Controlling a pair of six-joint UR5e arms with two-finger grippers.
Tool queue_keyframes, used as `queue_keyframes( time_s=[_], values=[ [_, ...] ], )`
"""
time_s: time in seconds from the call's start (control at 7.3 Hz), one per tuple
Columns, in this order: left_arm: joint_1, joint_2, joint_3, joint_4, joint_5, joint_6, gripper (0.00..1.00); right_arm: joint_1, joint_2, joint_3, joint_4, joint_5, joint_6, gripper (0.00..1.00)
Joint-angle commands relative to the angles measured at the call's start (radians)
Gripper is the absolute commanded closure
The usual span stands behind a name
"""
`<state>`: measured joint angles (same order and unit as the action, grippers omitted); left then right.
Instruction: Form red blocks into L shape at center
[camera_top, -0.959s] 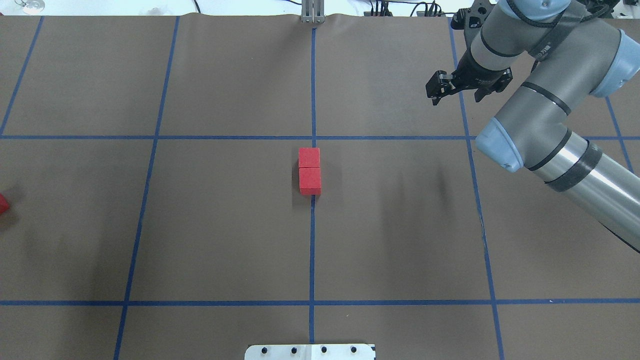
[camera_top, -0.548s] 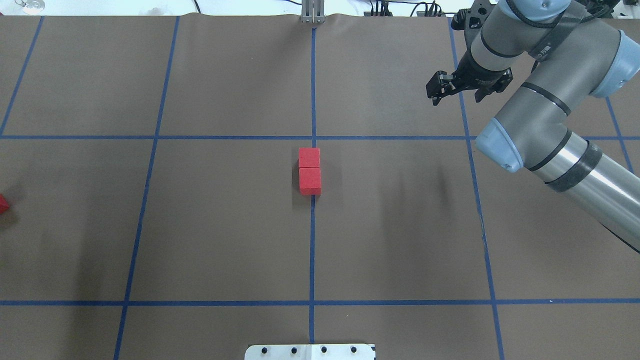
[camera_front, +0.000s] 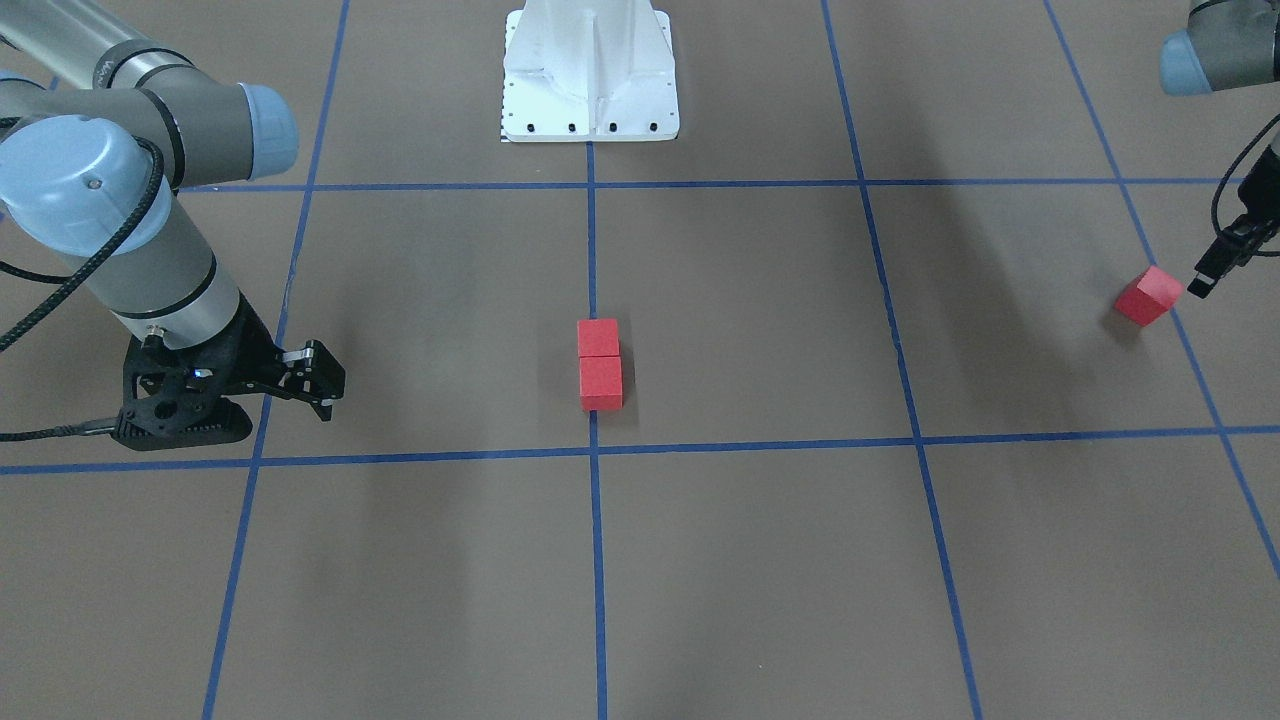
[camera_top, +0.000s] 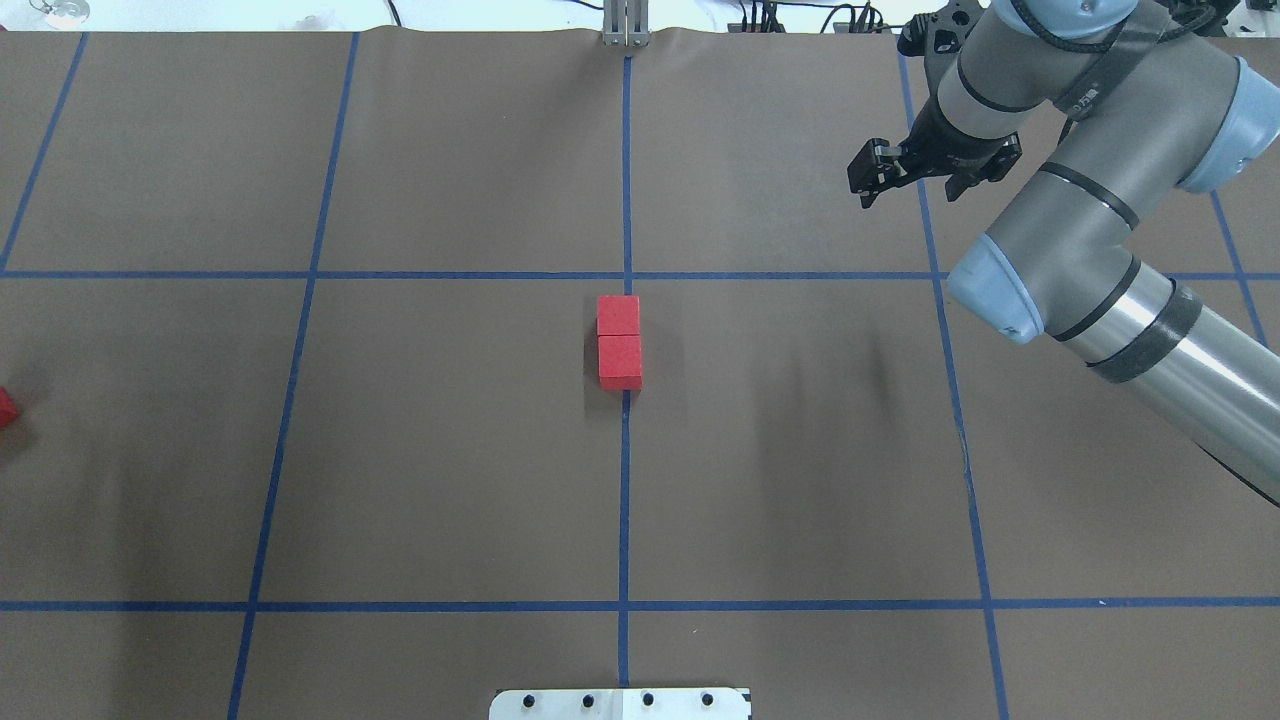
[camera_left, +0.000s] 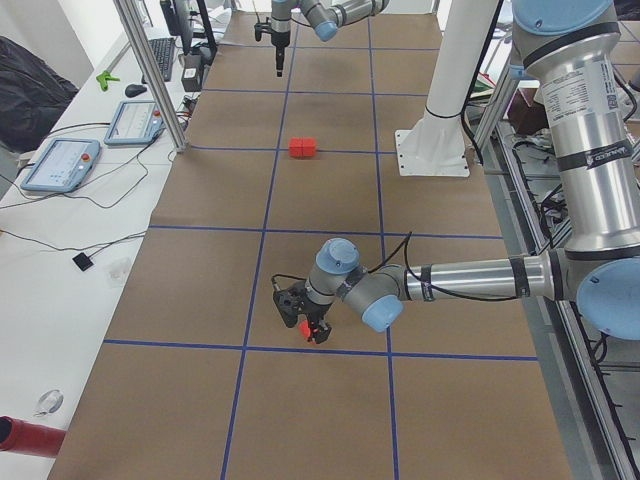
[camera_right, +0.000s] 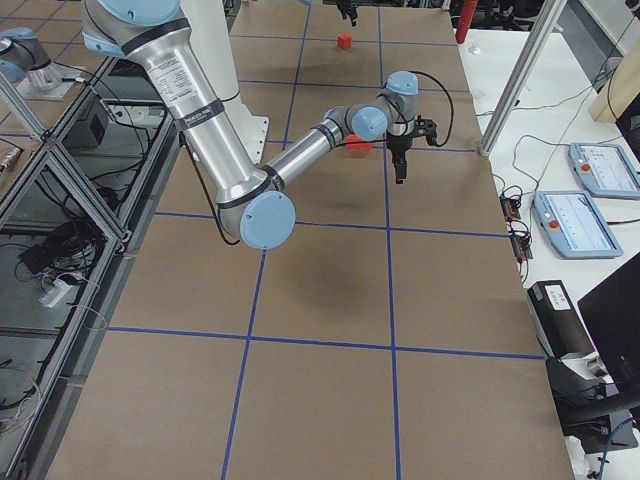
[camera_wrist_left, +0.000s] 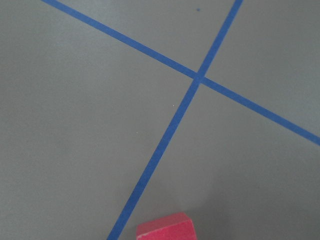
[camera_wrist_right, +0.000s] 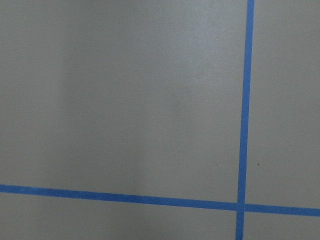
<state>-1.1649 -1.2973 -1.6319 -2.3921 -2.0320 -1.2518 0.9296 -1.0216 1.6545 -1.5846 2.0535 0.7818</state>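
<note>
- The left gripper shows with its dark body and fingers at the right edge of the front-facing view, just beside the third red block. In the left side view it points down over that block, but whether its jaws are spread or closed on anything I cannot tell.
- The right gripper hangs over the far right part of the table, near a blue tape line. Its jaws are wide open with nothing between them, and it is well apart from every block.
- The third red block lies alone on the robot's far left, turned askew to the grid. In the overhead view only a sliver of it shows at the left edge, and in the left wrist view its top peeks in at the bottom, just beside a tape line.
- The other two red blocks sit on the center, touching face to face in a short straight row along the middle vertical line, just nearer the robot than a cross line.
- The brown surface carries the grid of blue tape.
- The white robot base stands at the top of the front-facing view, on the middle line.
- The right wrist view shows only bare surface and a tape crossing.
</note>
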Motion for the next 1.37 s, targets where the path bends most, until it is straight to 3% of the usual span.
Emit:
queue_keyframes(
  time_s=[0.0,1.23],
  values=[
    [0.004,-0.023,0.044,-0.002,0.018,-0.021,0.0,-0.002,0.003,0.004,0.0,-0.001,0.007,0.01],
    [0.149,-0.069,0.11,0.007,0.01,-0.053,0.0,0.0,-0.009,0.001,0.014,-0.003,-0.004,0.01]
  ],
)
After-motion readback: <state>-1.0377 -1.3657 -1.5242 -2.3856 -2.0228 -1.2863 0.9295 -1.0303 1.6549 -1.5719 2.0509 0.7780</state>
